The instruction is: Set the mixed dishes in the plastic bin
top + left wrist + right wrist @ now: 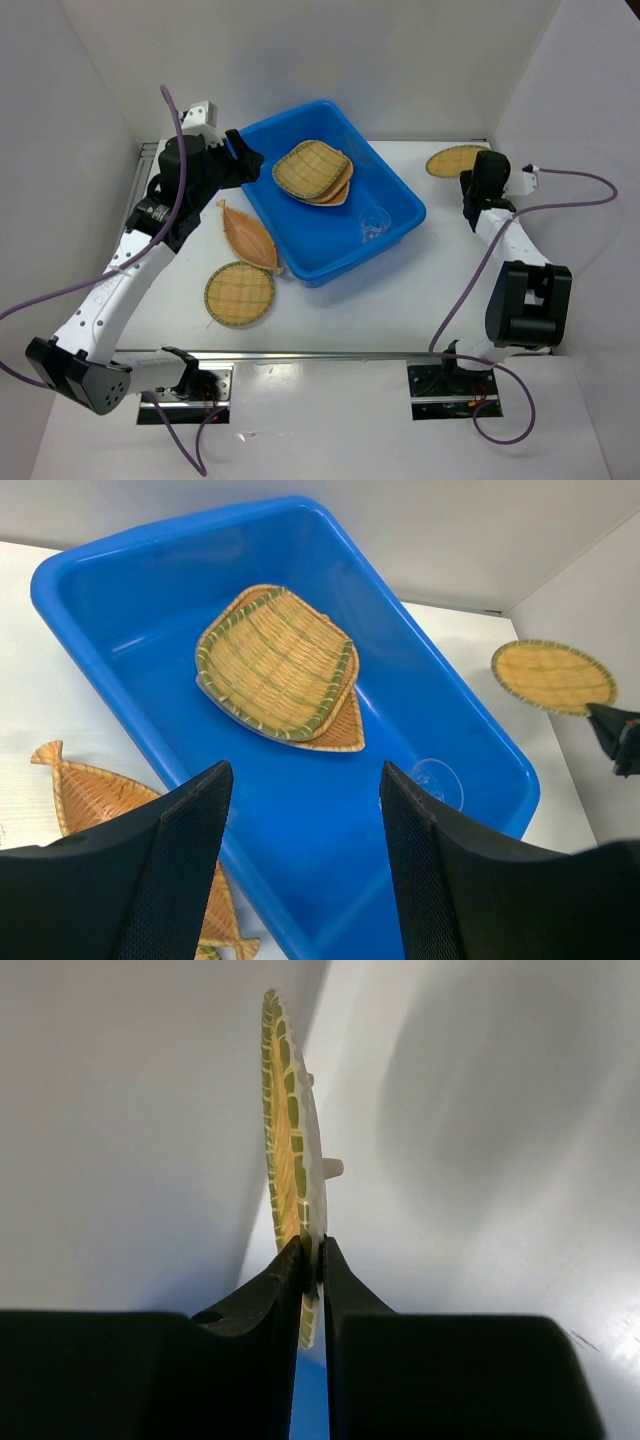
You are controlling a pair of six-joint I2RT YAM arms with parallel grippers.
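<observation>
Closest to the lens in the right wrist view, the right jaws are clenching the rim of a round bamboo tray [290,1160], which is showing edge-on with green-and-tan weave along its border. From above, this far round tray [457,160] is hanging over the far right of the counter [400,300], near the side wall and well apart from the bin; it is lifted off the surface.

The left jaws are standing wide apart, grasping nothing, and are hanging over the far-left corner of the blue plastic bin [300,240]. The bin [120,600] is lying diagonally in the middle of the counter. Inside it, a stack of fan-shaped trays [312,170] is resting towards the far end, the top one [275,660] edged in green over an orange-brown one. A small clear cup [372,228] is sitting at the near-right end of the bin floor [437,780].

Outside, a fish-shaped tray [248,235] is lying just beside the bin's left wall, its tail [45,752] pointing away. A near round tray [239,294] is lying just in front of it.

The counter is plain white, and white panels [400,60] are closing it in at the back and both sides. A metal rail [320,355] is running along the near edge, and purple cables [70,290] are trailing from both arms.
</observation>
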